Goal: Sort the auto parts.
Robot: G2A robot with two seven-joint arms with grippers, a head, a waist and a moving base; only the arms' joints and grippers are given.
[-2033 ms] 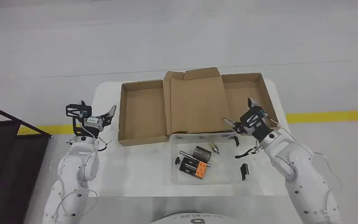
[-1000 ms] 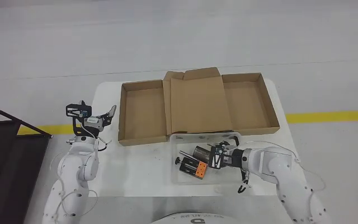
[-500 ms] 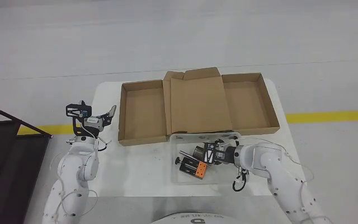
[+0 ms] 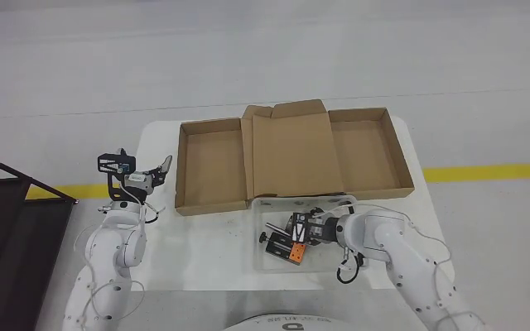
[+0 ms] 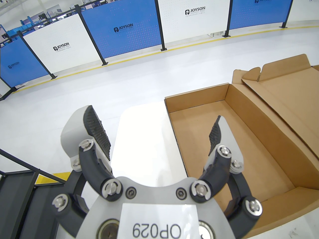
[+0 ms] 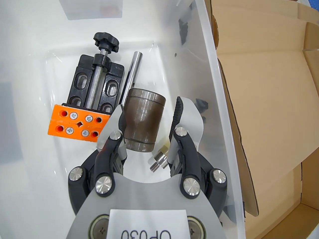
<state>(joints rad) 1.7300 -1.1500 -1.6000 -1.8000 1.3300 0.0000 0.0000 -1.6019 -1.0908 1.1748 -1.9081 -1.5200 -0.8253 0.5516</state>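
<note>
Auto parts, mixed lot, principal item: dark metal sleeve (image 6: 143, 120), a short cylinder lying on its side in the clear plastic bin (image 6: 214, 80), toward the bin's 12 o'clock wall as seen from above. The right gripper (image 6: 149, 110) enters from 3 o'clock, partly spread, one finger on each flank of the sleeve. One pad is at or very near the metal and the other stands off with a visible gap, so nothing is gripped yet. Adjacent items: a steel rod (image 6: 130, 75) just beside the sleeve; a small vise (image 6: 92, 93) with a black body and orange jaw blocks, at 7 o'clock of the sleeve; a threaded stud (image 6: 159, 160) close under the gripper's palm. The bin stands at 6 o'clock of the open cardboard box (image 4: 211, 165), whose compartments hold no parts. The left gripper (image 5: 154, 115) is spread wide and holds nothing, at 9 o'clock of the box over the edge of the table (image 4: 207, 240). Handling note, as a judgement: the step in hand is the pickup of the sleeve. Centre both pads on its mid-length, keep the near fingertip off the rod, and close squarely across the diameter, since a smooth round body is likely to roll or slip. Lift straight up over the bin wall before carrying toward the box.
</note>
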